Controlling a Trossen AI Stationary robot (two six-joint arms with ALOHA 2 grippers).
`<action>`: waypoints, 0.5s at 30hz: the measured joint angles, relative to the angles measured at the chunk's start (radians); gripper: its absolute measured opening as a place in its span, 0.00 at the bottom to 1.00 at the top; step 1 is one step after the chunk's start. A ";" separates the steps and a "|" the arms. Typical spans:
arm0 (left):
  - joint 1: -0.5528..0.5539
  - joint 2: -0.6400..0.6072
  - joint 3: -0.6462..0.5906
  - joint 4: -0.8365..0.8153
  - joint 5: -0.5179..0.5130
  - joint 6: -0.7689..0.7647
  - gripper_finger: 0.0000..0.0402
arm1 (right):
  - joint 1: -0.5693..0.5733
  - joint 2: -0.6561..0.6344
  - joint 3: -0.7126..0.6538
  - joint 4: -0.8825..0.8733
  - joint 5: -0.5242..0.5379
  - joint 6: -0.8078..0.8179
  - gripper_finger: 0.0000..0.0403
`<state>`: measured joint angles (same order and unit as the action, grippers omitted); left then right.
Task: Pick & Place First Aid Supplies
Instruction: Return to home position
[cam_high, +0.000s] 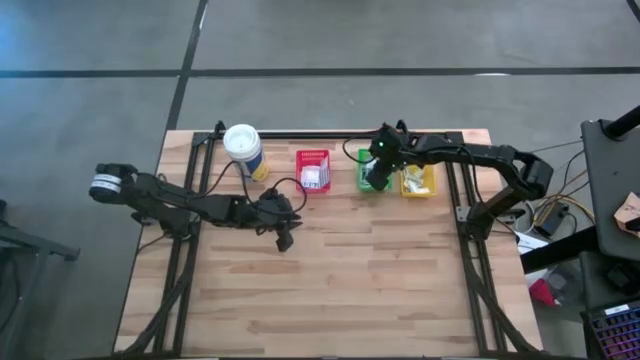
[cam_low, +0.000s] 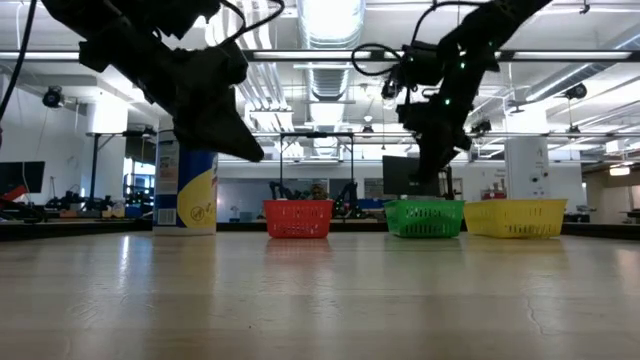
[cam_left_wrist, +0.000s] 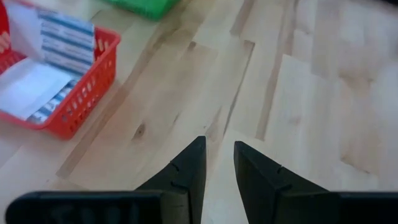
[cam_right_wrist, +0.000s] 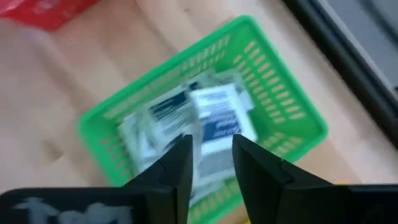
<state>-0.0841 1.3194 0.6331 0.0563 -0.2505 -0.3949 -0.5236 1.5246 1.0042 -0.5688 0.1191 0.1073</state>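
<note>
Gently up and clear of the green bin (cam_right_wrist: 292, 93)

Sorting looks close to done, so what remains is a clean retreat. The right gripper (cam_right_wrist: 211, 140) hangs directly over the green bin, its fingers a little apart with nothing between them. The white packets (cam_right_wrist: 217, 112), some printed in dark blue, lie heaped inside the bin below. More of them lie in the red bin (cam_left_wrist: 93, 81), the green bin's neighbour on the canister (cam_high: 243, 145) side. The yellow bin (cam_high: 420, 192), touching or just beside the green one on its other side, seems to hold some too. In the high view I see none lying on the bench (cam_high: 350, 290) outside the bins.

For a tidy return, the right arm should rise straight above the green bin's rim before it swings back. A sideways pull at this height could catch the mesh wall and drag the bin, or nudge the yellow one. The low view puts the fingers near the rim, though I cannot tell whether their tips are below it.

The left gripper (cam_left_wrist: 219, 142) is the easier case — it sits well away from the green bin, beyond the red one, over bare bench. Its fingers are a narrow gap apart and empty. It need only avoid the red bin's corner and the canister while folding back.
</note>
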 joint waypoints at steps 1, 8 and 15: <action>0.000 -0.009 0.000 0.000 0.007 0.013 0.23 | 0.002 -0.001 0.023 -0.043 -0.013 0.003 0.28; -0.022 -0.082 0.000 0.005 0.051 0.117 0.23 | 0.086 -0.103 0.015 -0.093 -0.077 -0.077 0.33; -0.076 -0.123 -0.035 0.078 0.057 0.213 0.23 | 0.225 -0.336 -0.192 0.110 -0.078 -0.103 0.31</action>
<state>-0.1605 1.1960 0.5977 0.1342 -0.1940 -0.1819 -0.2991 1.1888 0.8126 -0.4586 0.0406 0.0047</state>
